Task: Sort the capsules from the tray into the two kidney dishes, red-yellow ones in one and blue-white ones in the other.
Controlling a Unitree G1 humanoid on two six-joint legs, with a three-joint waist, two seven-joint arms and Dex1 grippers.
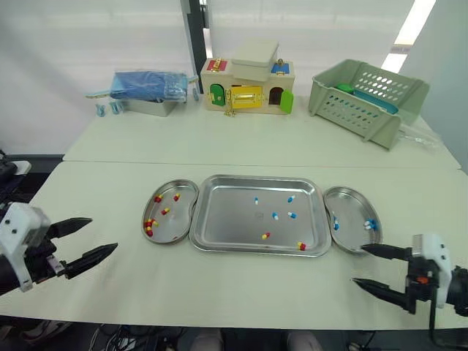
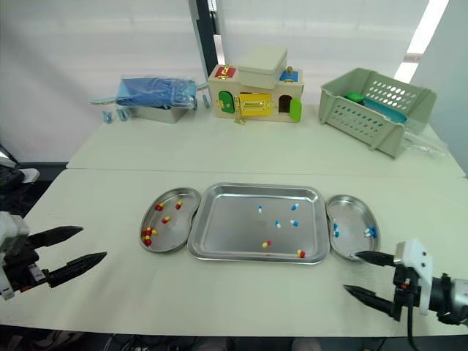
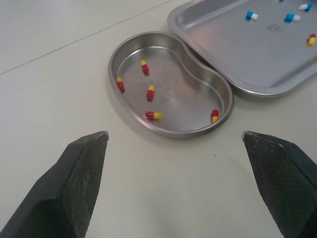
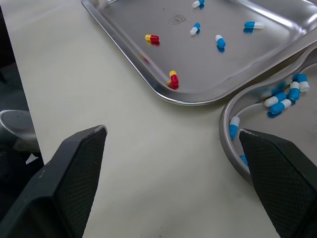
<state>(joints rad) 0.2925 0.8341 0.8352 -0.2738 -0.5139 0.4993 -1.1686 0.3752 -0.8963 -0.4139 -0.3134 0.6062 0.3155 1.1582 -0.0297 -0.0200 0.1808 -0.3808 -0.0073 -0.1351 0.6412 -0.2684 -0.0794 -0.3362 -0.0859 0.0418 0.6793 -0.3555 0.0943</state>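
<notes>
A steel tray (image 1: 219, 227) lies mid-table with several blue-white capsules (image 1: 292, 214) and two red-yellow capsules (image 1: 301, 246) in it. Against its left side sits a kidney dish (image 1: 170, 232) holding several red-yellow capsules (image 3: 150, 92). The dish on the right (image 1: 349, 234) holds several blue-white capsules (image 4: 283, 101). My left gripper (image 1: 82, 240) is open and empty, raised over the table left of the red-yellow dish. My right gripper (image 1: 371, 268) is open and empty near the front edge, just in front of the right dish.
Along the back of the table stand a blue bundle on a metal box (image 1: 150, 88), a wooden toy house (image 1: 248, 86) and a green plastic basket (image 1: 368, 99). A seam (image 1: 110, 162) crosses the table behind the tray.
</notes>
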